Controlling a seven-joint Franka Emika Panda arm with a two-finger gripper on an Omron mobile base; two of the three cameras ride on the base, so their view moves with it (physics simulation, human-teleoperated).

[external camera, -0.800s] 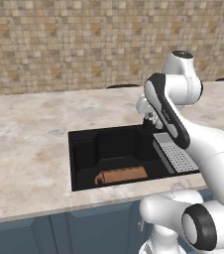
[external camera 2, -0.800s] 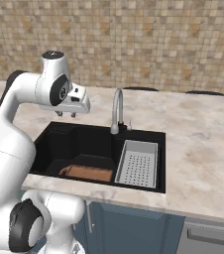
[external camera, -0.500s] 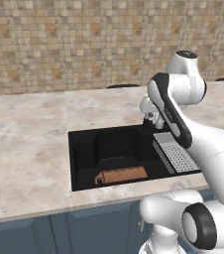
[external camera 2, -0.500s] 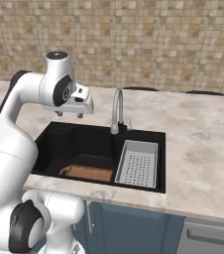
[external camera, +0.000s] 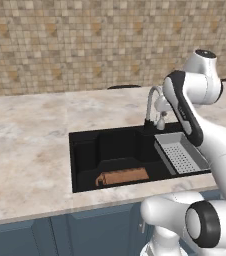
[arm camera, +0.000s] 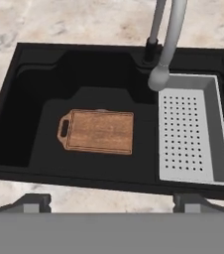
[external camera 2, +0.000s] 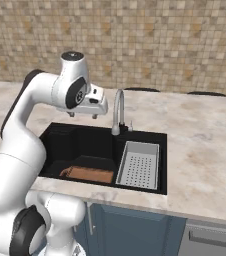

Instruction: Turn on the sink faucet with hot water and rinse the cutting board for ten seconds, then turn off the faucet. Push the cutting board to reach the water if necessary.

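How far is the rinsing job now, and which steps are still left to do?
Nothing looks done yet: no water runs from the sink faucet, and the cutting board lies dry on the sink floor, left of the spout end. In hand: the open gripper hangs above the sink beside the faucet, holding nothing. Left: turn on hot water, probably push the board under it, rinse, turn off.

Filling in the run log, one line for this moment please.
hand: open, above sink, holding nothing | sink faucet: no water | cutting board: flat in basin, dry
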